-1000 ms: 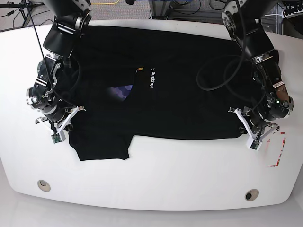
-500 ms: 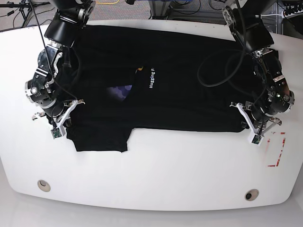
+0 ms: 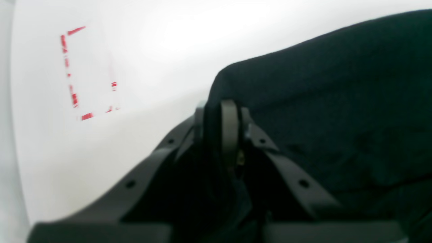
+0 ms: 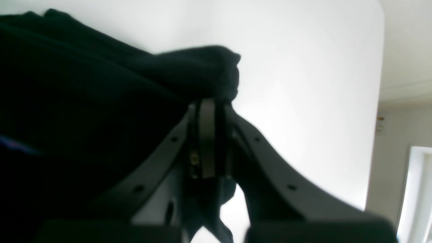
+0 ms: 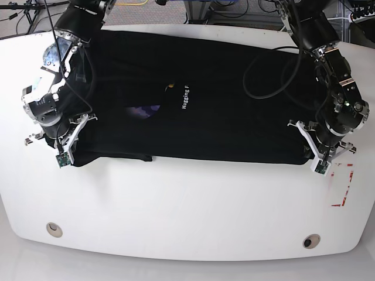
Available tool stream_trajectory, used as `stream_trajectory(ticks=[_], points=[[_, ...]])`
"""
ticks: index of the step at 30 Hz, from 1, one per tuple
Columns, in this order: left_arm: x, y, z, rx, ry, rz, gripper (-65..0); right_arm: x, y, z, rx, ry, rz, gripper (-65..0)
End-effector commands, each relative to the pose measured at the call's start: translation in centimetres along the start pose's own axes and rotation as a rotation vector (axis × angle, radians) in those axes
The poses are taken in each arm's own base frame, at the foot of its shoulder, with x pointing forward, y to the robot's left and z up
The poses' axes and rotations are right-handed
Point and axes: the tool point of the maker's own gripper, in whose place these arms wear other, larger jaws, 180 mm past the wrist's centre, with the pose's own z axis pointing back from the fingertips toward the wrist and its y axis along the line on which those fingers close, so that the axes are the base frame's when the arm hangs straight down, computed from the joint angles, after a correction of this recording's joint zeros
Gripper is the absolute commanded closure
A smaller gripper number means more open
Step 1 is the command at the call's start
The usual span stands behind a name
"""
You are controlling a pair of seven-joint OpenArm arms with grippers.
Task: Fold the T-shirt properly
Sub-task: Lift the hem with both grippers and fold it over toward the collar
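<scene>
The T-shirt [image 5: 193, 111] is spread as one long black band on the white worktop [image 5: 187, 205], its long axis running from one tool to the other, and compared with a second ago its near edge has been carried away from the front of the worktop: the sleeve flap that hung out below the right tool is now drawn in to a small lip, so the near hem reads almost straight. I judge this to be a lengthwise fold in progress, with both arms lifting the near edge up and over toward the far side. Which end is collar and which is hem I cannot tell, though the white lettering and a sliver of purple print show between the tools, nearer the right one. The left tool [image 3: 224, 111] is clenched on a corner of the black cloth, which rises just beyond its tips; red tape marks [image 3: 72, 72] lie on the bare worktop off to its side. The right tool [image 4: 209, 104] is likewise pinched shut on a bunched fold of fabric at its tips.
</scene>
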Motion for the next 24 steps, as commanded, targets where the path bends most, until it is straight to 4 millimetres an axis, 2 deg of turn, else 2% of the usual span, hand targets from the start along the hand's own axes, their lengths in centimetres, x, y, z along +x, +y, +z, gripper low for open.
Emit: stream_trajectory(ticks=[1, 15, 21, 24], points=[[0.9, 0.6, 0.7, 0.024, -0.034, -0.018, -3.2, 0.1, -0.7, 1.1, -0.037, -0.007, 0.025, -0.2], [-2.7, 3.1, 1.8, 0.072, 0.059, -0.057, -3.3, -6.8, 2.8, 2.1, 0.041, 0.148, 0.031, -0.3], [-2.9, 3.4, 2.1, 0.081, 0.063, -0.056, -3.5, -9.3, 2.5, 2.8, 0.019, 0.197, -0.045, -0.5], [-4.4, 3.5, 2.4, 0.08, 0.104, -0.077, -3.5, -10.3, 2.4, 3.2, 0.009, 0.224, -0.065, -0.5]])
